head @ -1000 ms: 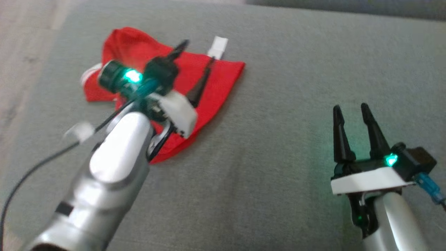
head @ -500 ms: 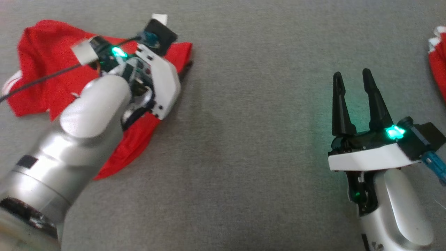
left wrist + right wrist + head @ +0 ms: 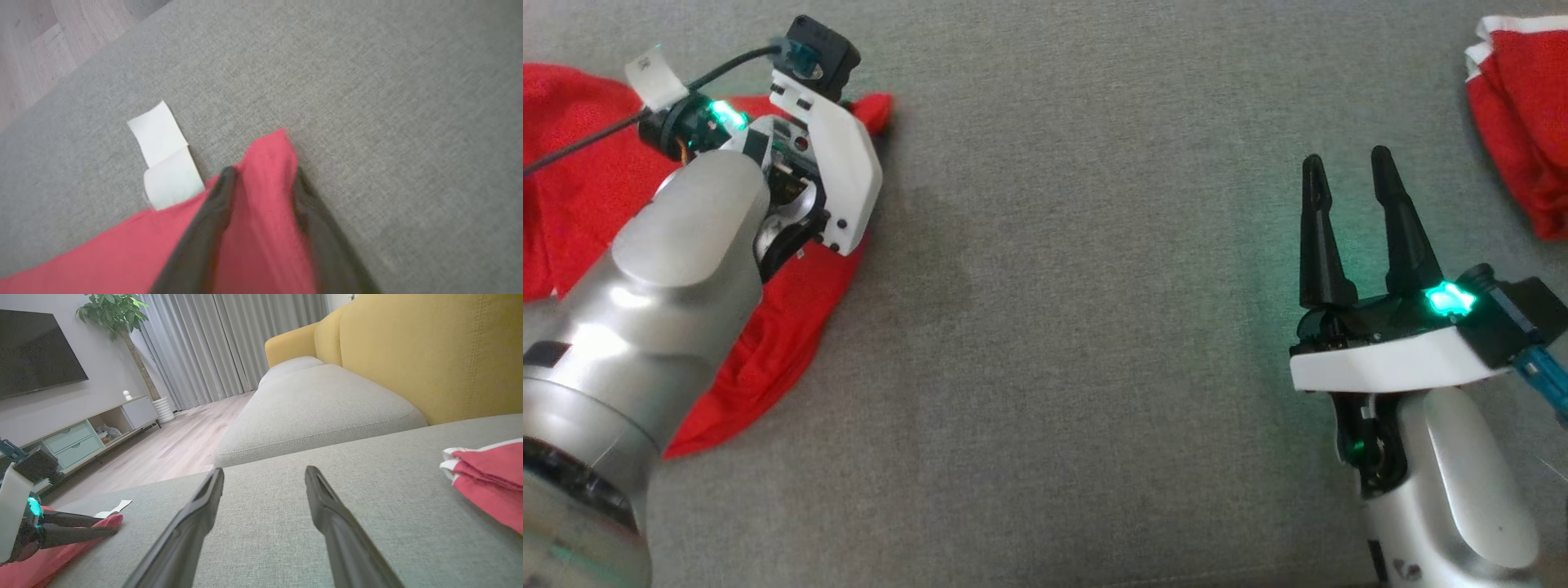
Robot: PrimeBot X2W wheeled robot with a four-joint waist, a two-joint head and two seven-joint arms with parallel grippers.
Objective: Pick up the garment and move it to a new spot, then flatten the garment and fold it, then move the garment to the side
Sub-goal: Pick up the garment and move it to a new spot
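The left arm (image 3: 686, 269) is reaching forward and to the right across the grey sofa cushion (image 3: 1094, 327), its forearm lying over the red garment (image 3: 580, 188) and its wrist tipped down toward the cloth. In the head view the wrist housing is hiding the fingers. In the left wrist view the left gripper (image 3: 263, 173) is pointing down at the garment's far corner. Its two dark fingers are standing apart with the pointed corner of red cloth running up between them; the jaws are parted and not clamped on it, though blur is hiding whether the tips are touching the fabric. A white label (image 3: 163, 159) is sticking out from the garment's edge just left of the fingers, lying flat on the cushion. Wooden floor (image 3: 32, 49) is showing past the cushion's edge.

The garment is lying spread and rumpled at the left side of the cushion, mostly under the left arm.

The right gripper (image 3: 1346, 163) is hovering over bare cushion at the lower right, well apart from the garment, fingers pointing forward and spread wide, holding nothing. A second, folded red cloth (image 3: 1519, 98) with white trim is sitting at the far right of the cushion, in front of the yellow backrest (image 3: 429, 355).
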